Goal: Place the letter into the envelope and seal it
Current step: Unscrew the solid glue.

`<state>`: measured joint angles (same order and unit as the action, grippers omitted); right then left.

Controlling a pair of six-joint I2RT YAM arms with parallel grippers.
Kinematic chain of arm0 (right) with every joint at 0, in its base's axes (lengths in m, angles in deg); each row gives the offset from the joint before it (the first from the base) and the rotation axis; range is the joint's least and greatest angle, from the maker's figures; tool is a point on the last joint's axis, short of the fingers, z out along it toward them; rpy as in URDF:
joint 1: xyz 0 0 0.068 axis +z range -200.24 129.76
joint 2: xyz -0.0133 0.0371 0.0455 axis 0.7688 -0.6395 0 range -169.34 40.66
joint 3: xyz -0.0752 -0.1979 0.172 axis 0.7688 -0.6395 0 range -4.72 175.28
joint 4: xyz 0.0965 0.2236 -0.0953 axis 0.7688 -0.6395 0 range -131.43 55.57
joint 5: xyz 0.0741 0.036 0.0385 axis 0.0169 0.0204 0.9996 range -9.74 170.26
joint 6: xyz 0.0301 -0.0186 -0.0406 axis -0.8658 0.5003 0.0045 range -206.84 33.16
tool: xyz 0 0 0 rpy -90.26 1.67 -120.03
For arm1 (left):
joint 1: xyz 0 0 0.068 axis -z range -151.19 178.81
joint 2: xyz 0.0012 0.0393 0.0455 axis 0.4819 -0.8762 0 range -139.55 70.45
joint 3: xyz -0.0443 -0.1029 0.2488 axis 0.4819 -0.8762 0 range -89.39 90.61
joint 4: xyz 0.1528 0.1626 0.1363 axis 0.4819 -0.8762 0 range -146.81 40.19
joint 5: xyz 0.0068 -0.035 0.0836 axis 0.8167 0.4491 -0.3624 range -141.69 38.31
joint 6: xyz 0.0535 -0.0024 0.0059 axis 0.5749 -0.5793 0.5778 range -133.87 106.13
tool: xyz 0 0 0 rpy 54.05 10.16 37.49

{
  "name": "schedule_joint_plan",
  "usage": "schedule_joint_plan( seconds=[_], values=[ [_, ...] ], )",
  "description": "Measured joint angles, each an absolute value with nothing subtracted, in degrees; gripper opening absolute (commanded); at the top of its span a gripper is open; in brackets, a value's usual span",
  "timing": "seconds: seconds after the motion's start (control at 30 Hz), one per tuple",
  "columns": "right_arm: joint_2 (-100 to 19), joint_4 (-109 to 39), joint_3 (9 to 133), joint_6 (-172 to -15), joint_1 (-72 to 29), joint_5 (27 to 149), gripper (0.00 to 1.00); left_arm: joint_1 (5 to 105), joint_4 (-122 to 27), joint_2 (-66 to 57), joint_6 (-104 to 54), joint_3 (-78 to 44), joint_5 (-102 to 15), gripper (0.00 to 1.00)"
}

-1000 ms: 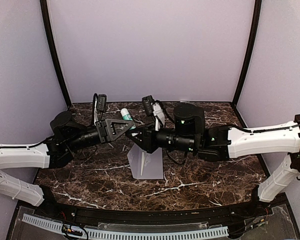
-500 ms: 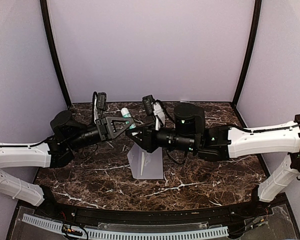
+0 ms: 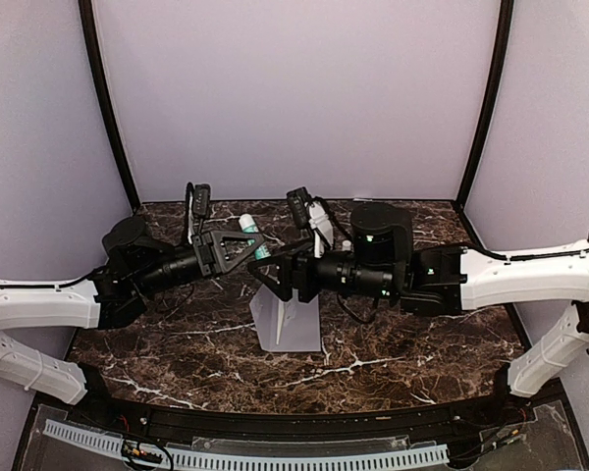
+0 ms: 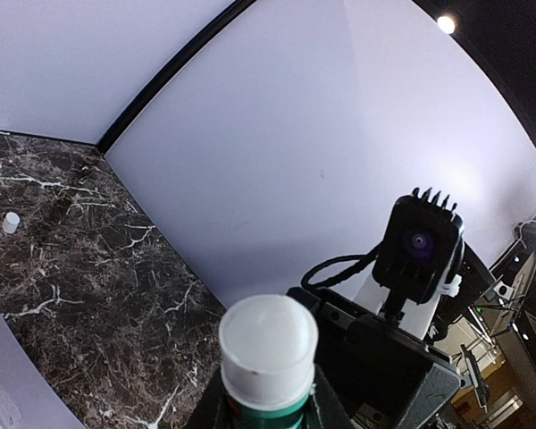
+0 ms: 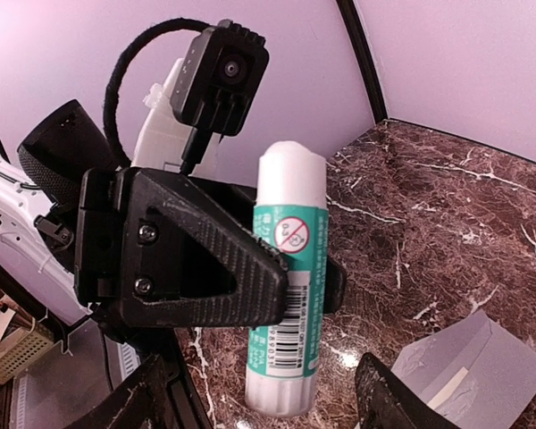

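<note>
The light-grey envelope lies on the marble table between the two arms, also seen in the right wrist view. The letter is out of view. Above the envelope's far edge my left gripper is shut on a white and green glue stick, which stands upright between its black fingers. The stick's white end shows at the bottom of the left wrist view. My right gripper faces the stick from the right, its jaws wide apart on either side of the stick's lower end without touching it.
A small white cap lies on the marble near the back wall. Purple walls close the table at the back and both sides. The two wrists sit very near each other over the table's middle.
My right gripper has opened off the glue stick and drawn back a little to the right. The left gripper has closed on the stick and holds it alone.
</note>
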<state>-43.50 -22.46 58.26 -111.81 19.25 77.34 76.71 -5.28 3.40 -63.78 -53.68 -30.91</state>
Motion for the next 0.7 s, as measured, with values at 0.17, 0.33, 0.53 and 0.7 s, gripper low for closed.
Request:
schedule_joint_plan(
  seconds=[0.17,0.33,0.53,0.7],
  values=[
    [-42.5,-23.7,57.6,-111.0,19.3,77.0,0.58,76.7,-7.0,3.4,-63.8,-53.3,-31.8,0.0],
    [-42.7,-25.5,57.7,-110.7,19.3,76.1,0.49,76.7,-7.4,3.4,-63.8,-52.9,-31.9,0.0],
    [-43.7,-26.8,58.2,-110.9,19.3,75.3,0.42,76.7,-8.0,3.4,-63.8,-52.8,-31.9,0.0],
    [-43.9,-26.7,58.5,-110.8,19.3,75.4,0.37,76.7,-8.3,3.4,-63.8,-52.8,-31.8,0.0]
  ],
)
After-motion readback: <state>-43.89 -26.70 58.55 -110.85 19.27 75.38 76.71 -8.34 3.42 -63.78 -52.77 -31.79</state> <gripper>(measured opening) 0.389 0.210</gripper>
